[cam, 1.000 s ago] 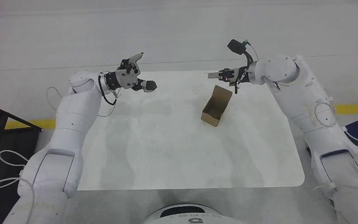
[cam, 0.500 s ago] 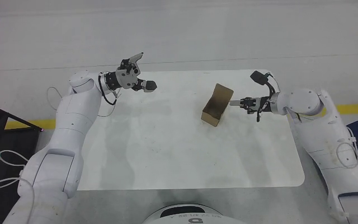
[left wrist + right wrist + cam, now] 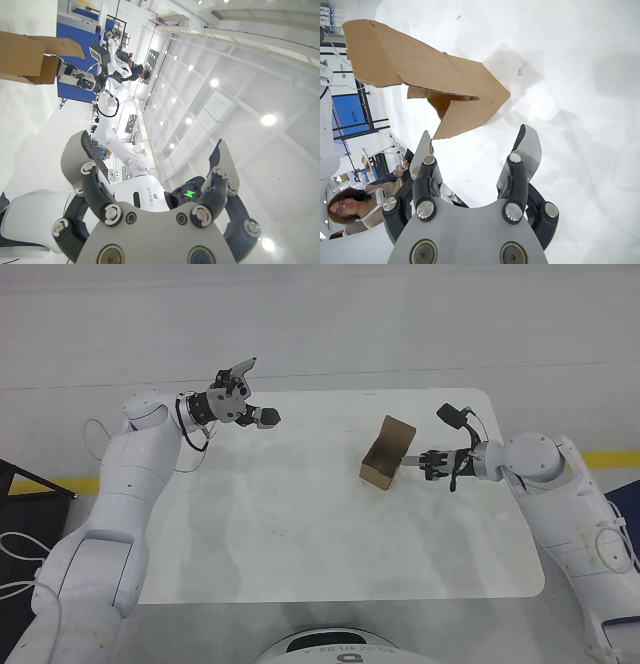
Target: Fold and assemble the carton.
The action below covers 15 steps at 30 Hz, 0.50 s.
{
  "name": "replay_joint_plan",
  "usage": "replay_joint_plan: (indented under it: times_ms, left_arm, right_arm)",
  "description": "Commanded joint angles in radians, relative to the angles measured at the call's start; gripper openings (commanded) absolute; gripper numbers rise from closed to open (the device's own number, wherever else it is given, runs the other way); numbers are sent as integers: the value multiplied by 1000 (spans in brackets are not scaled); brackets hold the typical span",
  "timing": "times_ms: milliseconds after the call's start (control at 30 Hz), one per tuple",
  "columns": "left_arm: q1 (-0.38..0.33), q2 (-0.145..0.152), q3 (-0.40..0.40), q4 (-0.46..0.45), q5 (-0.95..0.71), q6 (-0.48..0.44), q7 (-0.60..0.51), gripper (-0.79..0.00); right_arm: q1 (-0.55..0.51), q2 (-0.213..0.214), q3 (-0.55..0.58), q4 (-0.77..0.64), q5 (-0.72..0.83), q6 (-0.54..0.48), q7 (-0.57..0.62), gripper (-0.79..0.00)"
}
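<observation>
A brown cardboard carton (image 3: 387,451) stands partly formed on the white table (image 3: 300,524), right of centre, with its flaps loose. In the right wrist view the carton (image 3: 425,77) lies just ahead of my right gripper (image 3: 476,140), whose fingers are spread, one fingertip (image 3: 430,145) close under a hanging flap. From above, my right gripper (image 3: 412,461) sits just right of the carton a little above the table. My left gripper (image 3: 245,389) is raised over the table's far left corner, open and holding nothing; its own view shows the carton (image 3: 27,60) far off with the other arm's gripper (image 3: 67,73) beside it.
The table's rounded front edge (image 3: 340,599) is near me. A black frame (image 3: 25,479) stands beside the table on the left. Yellow floor tape (image 3: 620,457) runs behind the right arm.
My right arm has swung from the table's far edge down around the carton's right side and now points at it from the right. The left arm and carton have stayed put.
</observation>
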Motion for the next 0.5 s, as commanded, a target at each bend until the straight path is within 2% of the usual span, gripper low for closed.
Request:
replay_joint_plan:
  times_ms: [0,267,467]
  left_arm:
    - [0,0,0,0,0,0,0,0]
    - [0,0,0,0,0,0,0,0]
    - [0,0,0,0,0,0,0,0]
  right_arm:
    - [11,-3,-12,18,4,0,2,-228]
    - [45,-13,-50,36,5,11,-6,-289]
    - [83,-24,-104,27,-52,70,-9,-354]
